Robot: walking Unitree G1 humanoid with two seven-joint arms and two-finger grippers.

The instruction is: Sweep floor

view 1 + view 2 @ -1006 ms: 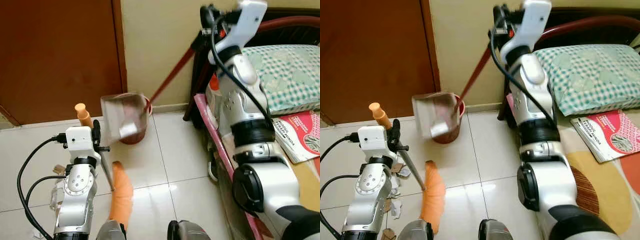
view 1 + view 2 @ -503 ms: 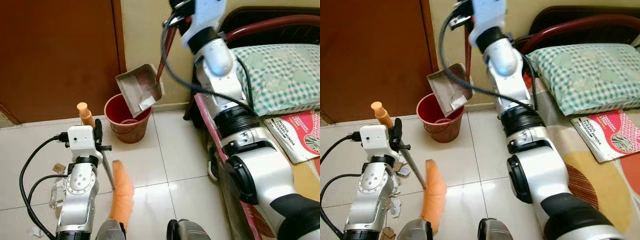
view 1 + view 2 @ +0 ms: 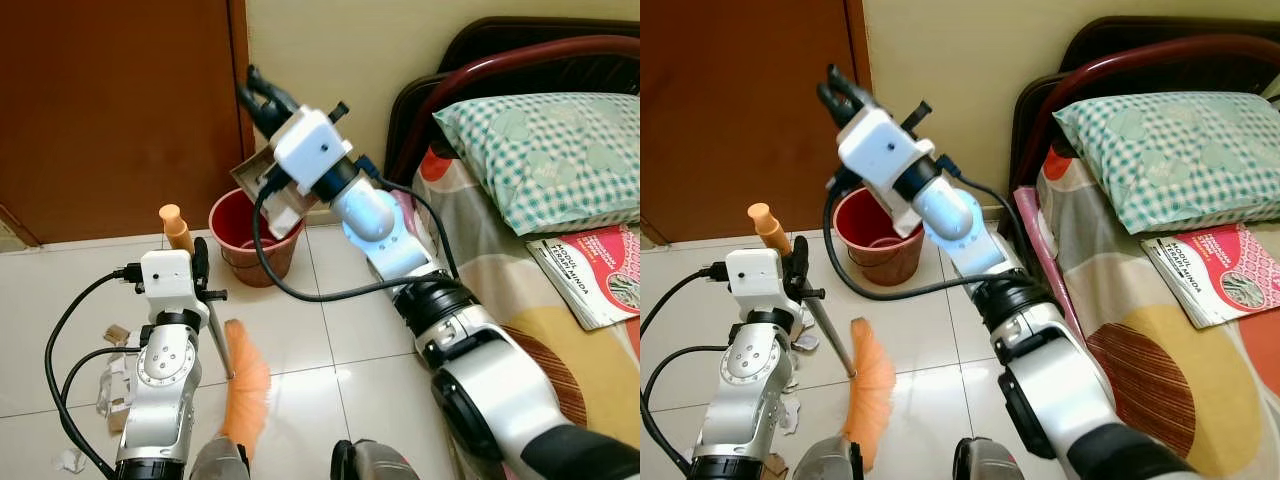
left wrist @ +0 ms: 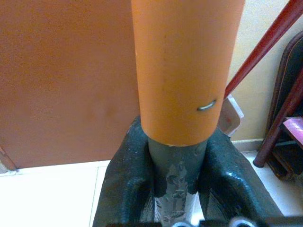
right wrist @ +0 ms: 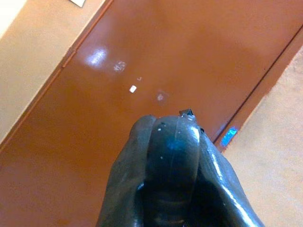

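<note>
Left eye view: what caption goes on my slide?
Left end effector grips orange-bristled broom; right end effector raised over round red plastic bucket.

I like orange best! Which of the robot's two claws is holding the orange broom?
The left claw. It grips the orange broom by its handle, bristles down on the floor. The right claw is raised by the brown door, above the red bucket.

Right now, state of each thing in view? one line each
Left tool: shut on the broom handle.
Broom: held tilted, orange bristles down on the floor.
Right tool: raised in front of the door, fingers closed on the dustpan's handle.
Dustpan: lifted, tipped above the bucket.
Red bucket: upright on the floor by the wall.
Paper scraps: scattered on the tiles beside the left arm.
Door: shut.
</note>
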